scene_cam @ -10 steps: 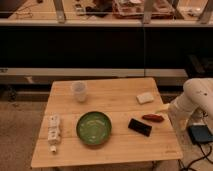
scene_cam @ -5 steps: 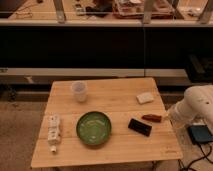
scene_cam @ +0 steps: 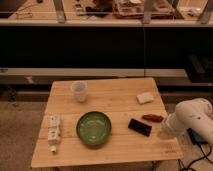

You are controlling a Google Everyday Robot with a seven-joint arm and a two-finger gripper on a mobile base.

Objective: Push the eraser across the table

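Observation:
The eraser [scene_cam: 139, 126], a flat black block, lies on the light wooden table [scene_cam: 115, 102] toward its right front, just right of the green bowl [scene_cam: 94, 128]. A small red oblong object [scene_cam: 152, 118] lies just behind and right of the eraser. My white arm [scene_cam: 194, 117] reaches in from the right edge of the table. The gripper [scene_cam: 164, 133] is at the arm's tip, low over the table's right front corner, a short way right of the eraser and apart from it.
A small white block [scene_cam: 145, 97] lies at the back right. A translucent cup [scene_cam: 79, 91] stands at the back left. A white boxy item [scene_cam: 53, 131] lies at the left front. A dark shelf unit [scene_cam: 105, 45] runs behind the table.
My arm has sunk lower at the table's right side, bringing its tip nearer the table's front right corner. The eraser and the other objects have not moved.

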